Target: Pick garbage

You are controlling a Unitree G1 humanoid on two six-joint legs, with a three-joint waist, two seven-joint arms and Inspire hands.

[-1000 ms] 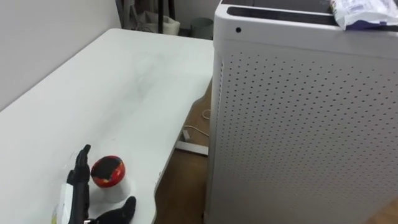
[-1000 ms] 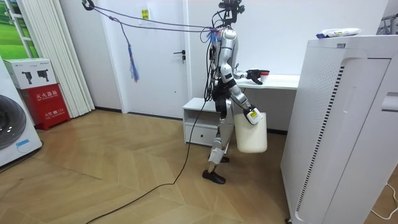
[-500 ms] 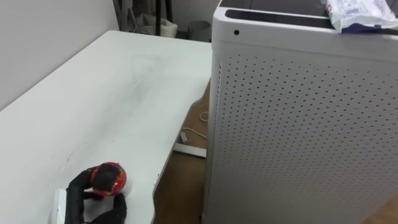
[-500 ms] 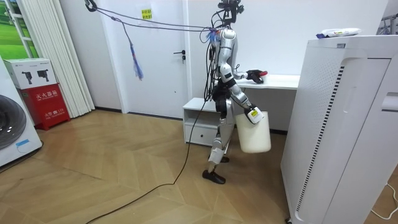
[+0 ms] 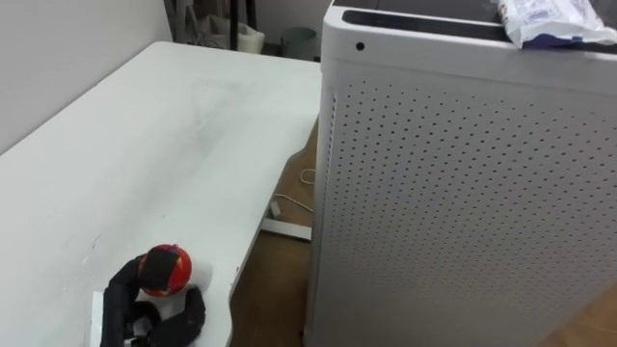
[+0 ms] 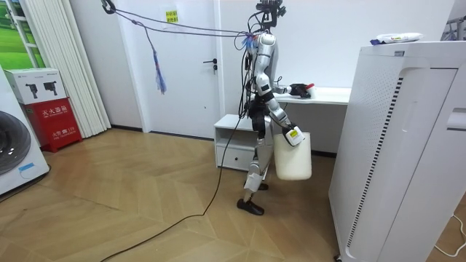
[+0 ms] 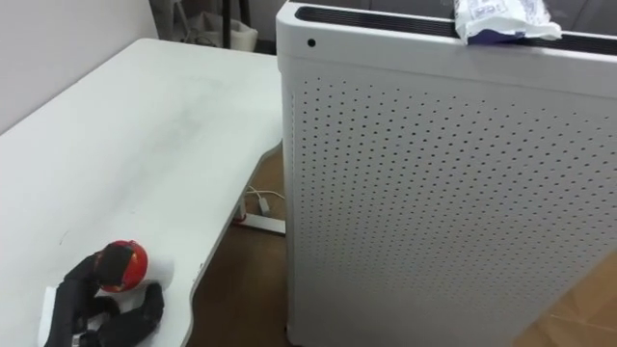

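Garbage is sitting low in the left eye view: a red ball (image 5: 166,269) with a dark patch on top, resting on the white table (image 5: 164,135) close to its curved edge. We are seeing the left hand (image 5: 135,310) wrapping it from the near side. The dark fingers (image 5: 118,289) are curling up round the ball's left flank and the thumb (image 5: 193,313) is bending in just beneath it, so the ball is lying cupped at the far end of the hand. To the right, a tall white air purifier (image 5: 453,193) with a perforated wall is standing on the wooden floor (image 5: 275,280), near the table. A crumpled white and purple wrapper (image 5: 549,19) is lying on its top. A white power strip (image 5: 286,228) is lying on the floor below the table's edge.

The right eye view is giving us the same hold, with the ball peeking out above the curled fingers at the lower left.

In the room view we are watching the robot standing at the table, between a low white drawer cabinet (image 6: 234,142) and the purifier. Its left arm is reaching out over the tabletop to the ball. The right hand (image 6: 289,132) is hanging at its side with a white bucket (image 6: 293,159) dangling below it; how that hand is set we cannot tell.
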